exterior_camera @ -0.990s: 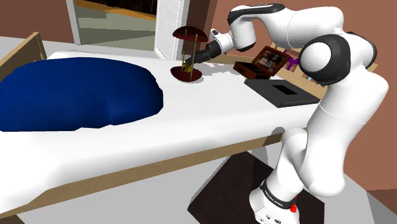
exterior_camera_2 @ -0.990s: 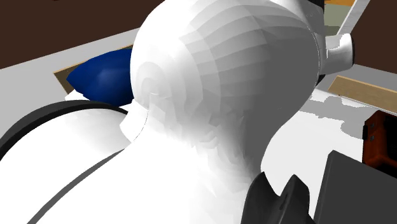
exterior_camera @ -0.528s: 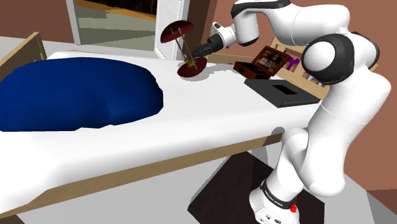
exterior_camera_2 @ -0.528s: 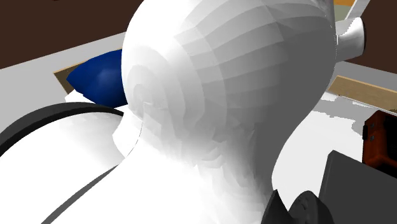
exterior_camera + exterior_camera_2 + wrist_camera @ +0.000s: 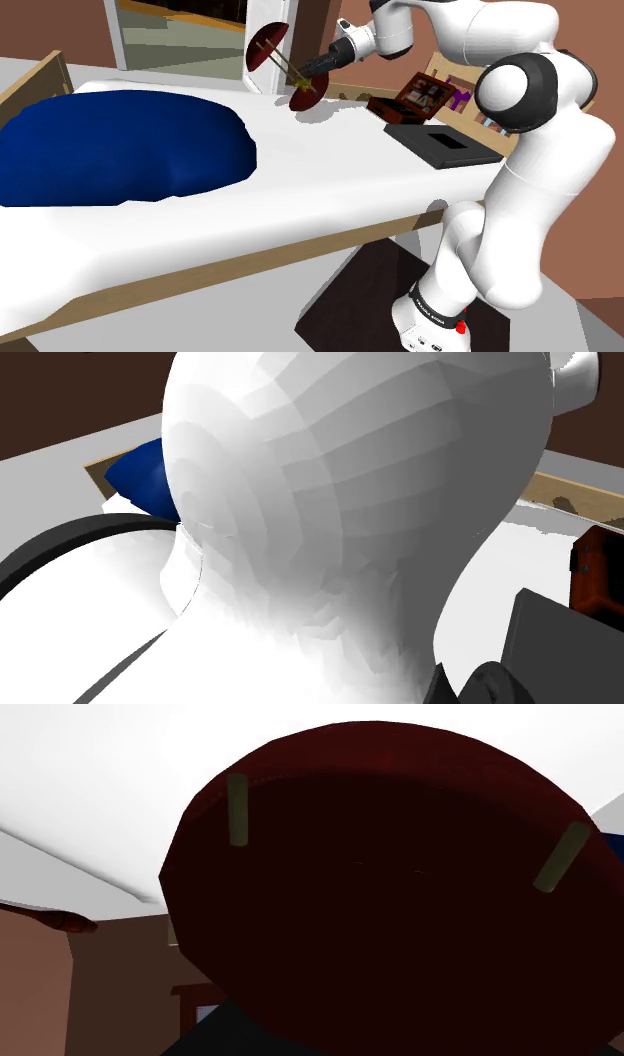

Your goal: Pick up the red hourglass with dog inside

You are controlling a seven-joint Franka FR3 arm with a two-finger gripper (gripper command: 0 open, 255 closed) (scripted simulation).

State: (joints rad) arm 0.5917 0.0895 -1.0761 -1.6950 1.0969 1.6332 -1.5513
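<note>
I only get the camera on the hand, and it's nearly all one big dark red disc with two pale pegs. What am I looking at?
Observer: One end plate of a red hourglass; the shoulder view shows its second plate and the rods joining them.
Operator: Is it standing on something?
Observer: No, it hangs tilted in the air above a white bed, clasped by the black gripper.
Operator: Anything else on the bed?
Observer: A big blue cushion toward the shoulder view's left, apart from the hourglass.
</note>
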